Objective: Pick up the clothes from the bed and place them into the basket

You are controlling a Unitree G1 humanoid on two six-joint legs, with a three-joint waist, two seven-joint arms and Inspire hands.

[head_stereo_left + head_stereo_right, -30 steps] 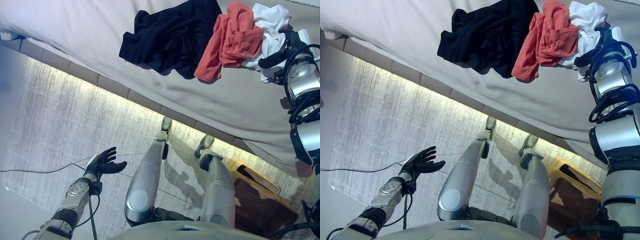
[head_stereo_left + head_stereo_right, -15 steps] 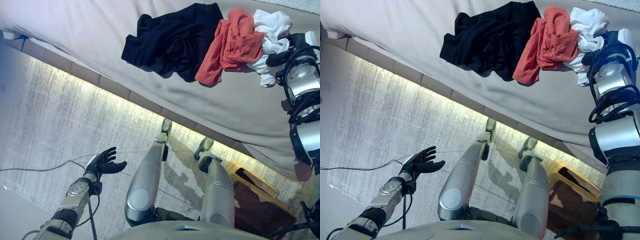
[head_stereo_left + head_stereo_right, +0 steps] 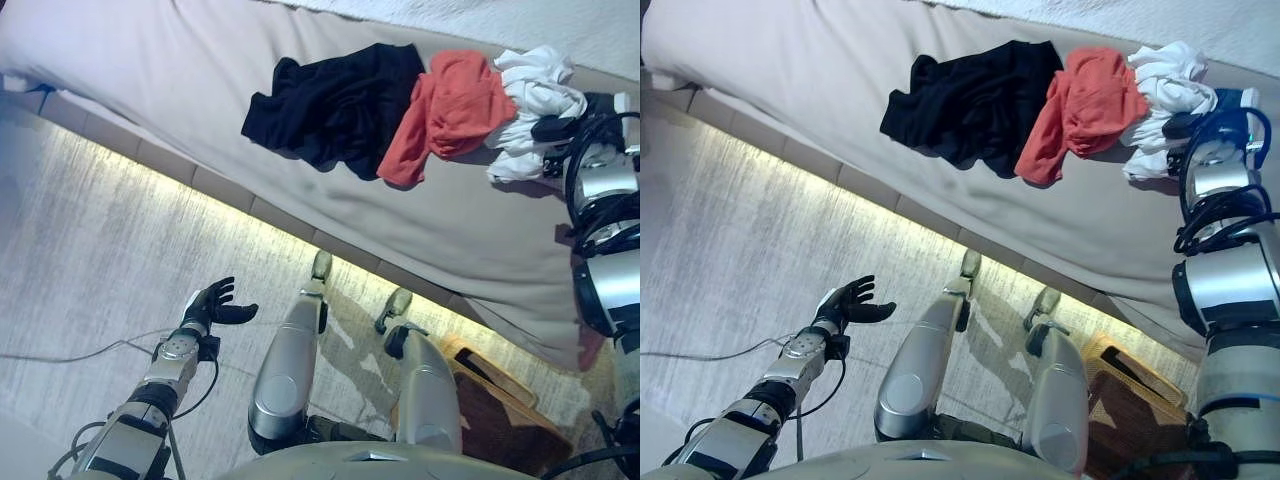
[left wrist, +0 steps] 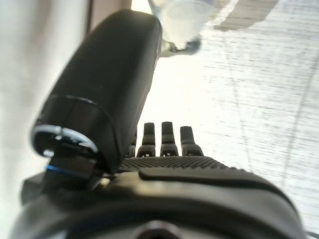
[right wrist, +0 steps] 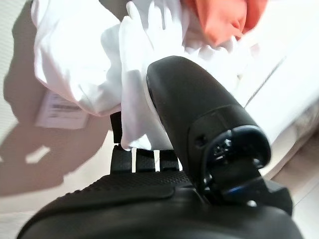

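A black garment (image 3: 335,105), a red garment (image 3: 450,110) and a white garment (image 3: 535,95) lie bunched side by side on the grey bed (image 3: 150,80). My right hand (image 3: 562,128) is at the near edge of the white garment. In the right wrist view my right hand (image 5: 199,114) lies against the white cloth (image 5: 94,74), with the red garment (image 5: 224,20) just beyond. My left hand (image 3: 215,305) is open and empty over the rug, far from the bed; its straight fingers (image 4: 164,139) show in the left wrist view.
A brown wicker basket (image 3: 500,395) stands on the floor at my lower right, below the bed's edge. A pale rug (image 3: 100,260) covers the floor in front of the bed. A label (image 5: 62,112) sticks out from the white cloth.
The whole picture has shifted, so the camera moved. My right hand stays at the white garment, which looks more bunched. My left hand keeps its open pose.
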